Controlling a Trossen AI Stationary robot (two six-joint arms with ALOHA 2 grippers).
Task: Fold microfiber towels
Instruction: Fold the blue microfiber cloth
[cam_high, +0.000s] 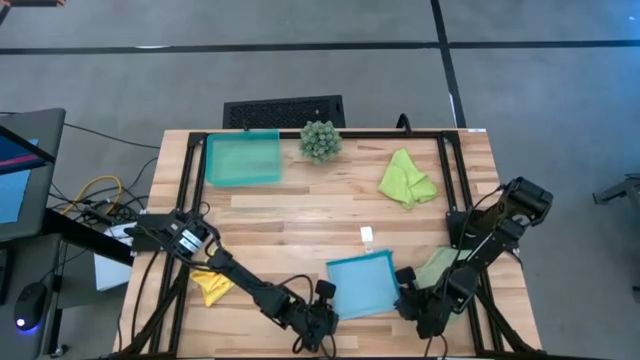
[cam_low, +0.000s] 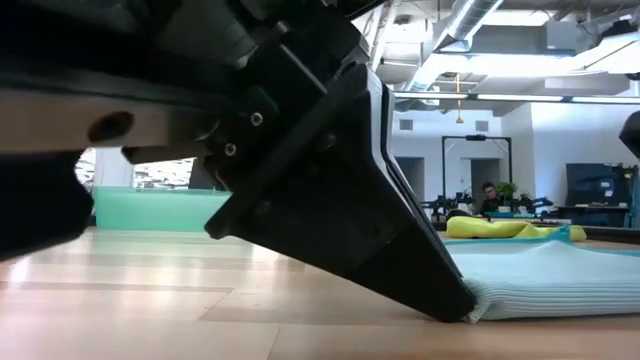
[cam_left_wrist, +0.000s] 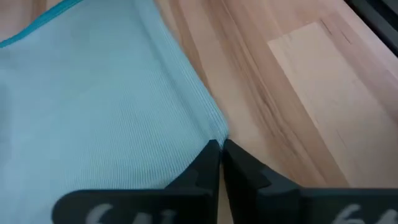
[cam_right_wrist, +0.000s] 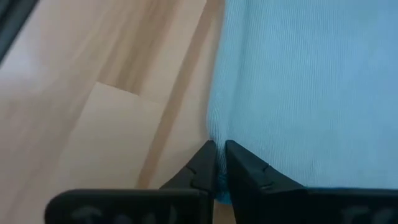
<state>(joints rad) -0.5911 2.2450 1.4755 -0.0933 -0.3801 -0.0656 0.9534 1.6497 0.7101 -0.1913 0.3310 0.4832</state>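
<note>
The light blue towel (cam_high: 362, 285) lies flat on the table near its near edge, between my two grippers. My left gripper (cam_high: 326, 312) is shut at the towel's near left corner. My right gripper (cam_high: 405, 300) is shut at its near right corner. The lime green towel (cam_high: 406, 178) lies crumpled at the far right. The yellow towel (cam_high: 210, 286) lies crumpled at the near left, beside my left arm. The pale sage green towel (cam_high: 436, 266) lies partly under my right arm. My left gripper has its shut fingertips (cam_left_wrist: 211, 155) at the towel's near left corner (cam_left_wrist: 214, 132). It comes in low and slanting from the near left. The corner lies on the table, and its edge shows several layers (cam_low: 490, 300). The fingers hide whether cloth is between them. My right gripper pinches the towel's edge at its near right corner (cam_right_wrist: 219, 163) between its two fingers; blue cloth shows between them. It comes in low from the near right. The towel lies flat and slack on the table.
A teal plastic tray (cam_high: 243, 158) and a spiky green plant (cam_high: 320, 140) stand at the far edge. A small white tag (cam_high: 367, 236) lies at mid-table. A black frame (cam_high: 450, 170) runs around the table. Bare wood lies across the middle.
</note>
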